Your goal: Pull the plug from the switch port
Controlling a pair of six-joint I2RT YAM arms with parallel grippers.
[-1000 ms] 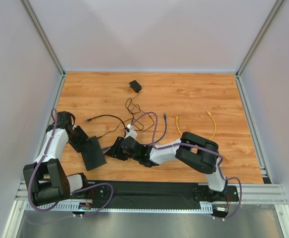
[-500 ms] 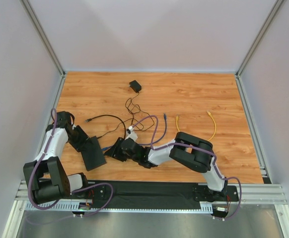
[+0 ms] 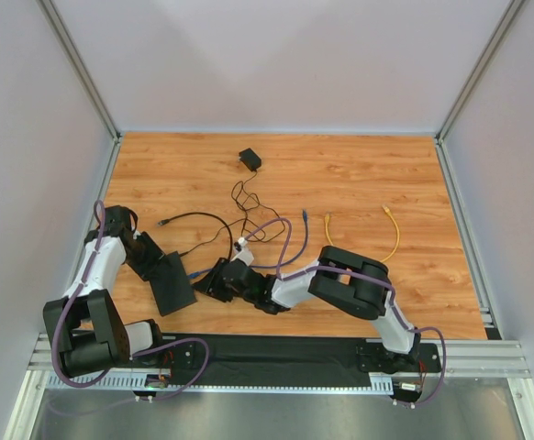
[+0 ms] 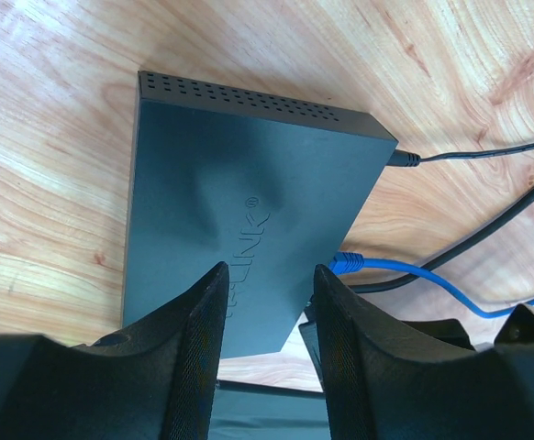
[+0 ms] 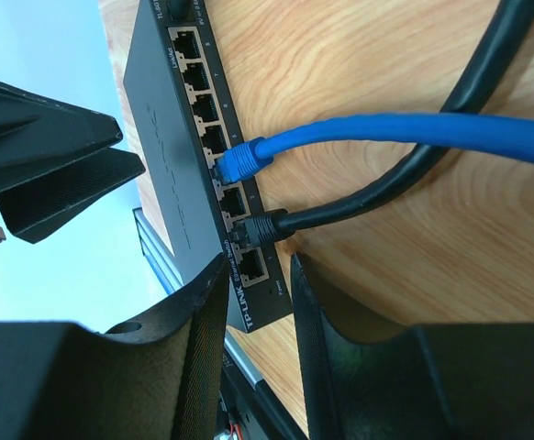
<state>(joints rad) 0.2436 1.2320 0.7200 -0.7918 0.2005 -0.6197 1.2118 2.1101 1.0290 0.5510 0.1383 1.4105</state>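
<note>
The switch [image 3: 172, 283] is a flat black box near the table's front left. It also shows in the left wrist view [image 4: 249, 202] and the right wrist view [image 5: 171, 174]. A blue plug [image 5: 244, 162] and a black plug [image 5: 260, 227] sit in ports along its narrow edge. The blue plug also shows in the left wrist view [image 4: 348, 262]. My right gripper [image 5: 256, 275] is open. Its fingers stand either side of the last port, just short of the black plug. My left gripper [image 4: 265, 312] is open over the switch's top face.
A small black adapter [image 3: 250, 159] on a thin lead lies at the back. A yellow cable [image 3: 329, 229] [image 3: 394, 229] and a loose black cable [image 3: 186, 218] lie on the wood. The black rail [image 3: 276, 353] runs along the front edge.
My right arm has slid left, bringing its gripper closer to the switch's port edge. The left arm and the switch have not moved.
</note>
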